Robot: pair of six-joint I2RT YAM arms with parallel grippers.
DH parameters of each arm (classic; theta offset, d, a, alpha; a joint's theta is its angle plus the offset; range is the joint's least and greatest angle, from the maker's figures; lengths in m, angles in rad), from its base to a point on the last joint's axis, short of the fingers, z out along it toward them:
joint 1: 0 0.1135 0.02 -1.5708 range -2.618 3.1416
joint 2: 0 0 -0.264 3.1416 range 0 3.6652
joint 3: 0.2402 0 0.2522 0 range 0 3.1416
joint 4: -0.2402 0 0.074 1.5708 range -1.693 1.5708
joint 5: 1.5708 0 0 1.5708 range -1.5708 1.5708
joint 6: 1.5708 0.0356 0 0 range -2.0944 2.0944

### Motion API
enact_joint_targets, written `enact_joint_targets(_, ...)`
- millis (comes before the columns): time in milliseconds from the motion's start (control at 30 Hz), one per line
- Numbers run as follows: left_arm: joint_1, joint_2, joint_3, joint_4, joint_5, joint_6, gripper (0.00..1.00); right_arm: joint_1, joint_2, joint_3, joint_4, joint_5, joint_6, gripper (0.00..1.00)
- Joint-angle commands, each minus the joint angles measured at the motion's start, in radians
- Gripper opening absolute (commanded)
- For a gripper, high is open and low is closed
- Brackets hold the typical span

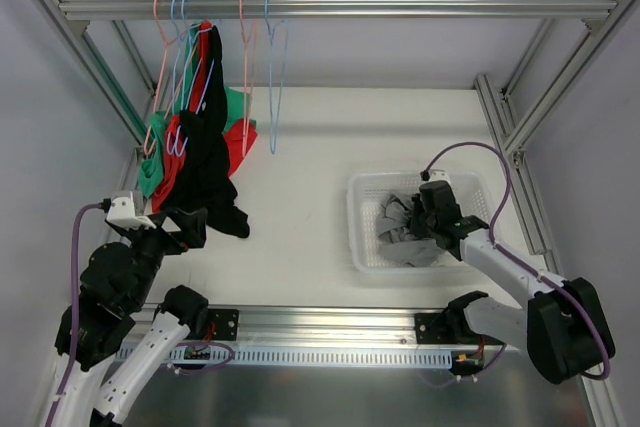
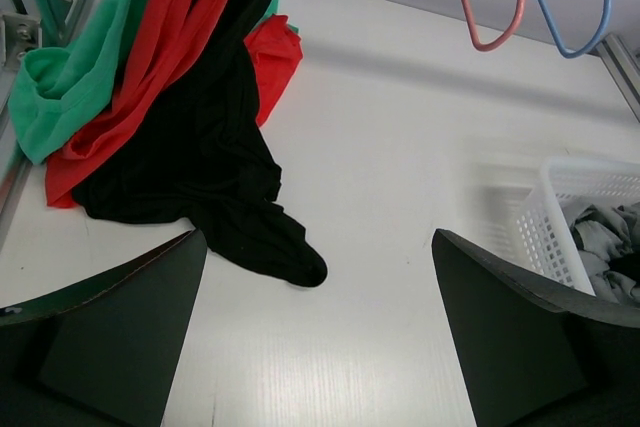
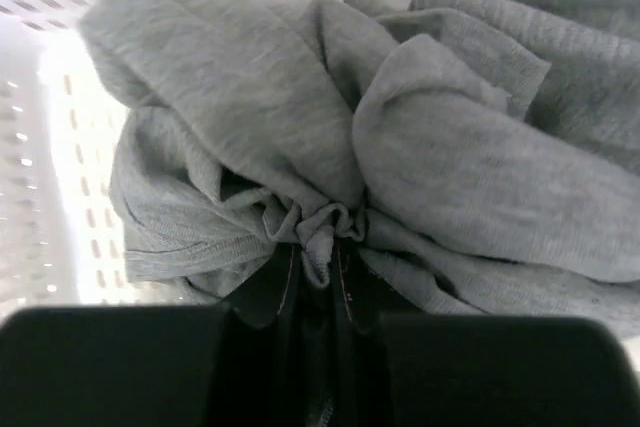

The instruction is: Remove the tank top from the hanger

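I find the left gripper (image 1: 186, 223) at the lower left of the top view, its fingers (image 2: 120, 327) spread wide with nothing between them. It hovers over the table (image 1: 300, 197), just beside the trailing end of the black top (image 1: 210, 137). That top hangs from the rail (image 1: 400, 9) at the upper left, bunched with a red top (image 1: 240, 137) and a green top (image 1: 152, 165) (the hooks crowd together up there, so I cannot tell which hanger carries which). The lower ends of all three hang free above the table. In the left wrist view the black one reaches furthest toward the middle of the frame. Right of the bunch, a pink hanger (image 1: 247, 57) and a blue hanger (image 1: 274, 87) hang side by side from the same rail.

At the right of the top view sits the white basket (image 1: 365, 242), and the right gripper (image 1: 428, 215) sits low inside it. Its wrist view shows the jaws pressed together on the grey top (image 3: 250, 97), pinching a puckered fold at the lower middle of the frame. The grey top lies crumpled in the basket, well apart from the rail and the hangers, and covers much of the basket floor
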Motion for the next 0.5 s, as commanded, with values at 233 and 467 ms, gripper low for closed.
enact_joint_targets(233, 0.008, 0.239, 0.267, -0.018, -0.002, -0.023, 0.99, -0.003, -0.308, 0.204, -0.203, 0.028, 0.011, 0.76)
enact_joint_targets(467, 0.009, 0.507, 0.546, -0.079, 0.000, 0.006, 0.99, -0.002, -0.436, 0.434, -0.426, -0.039, -0.040, 0.99)
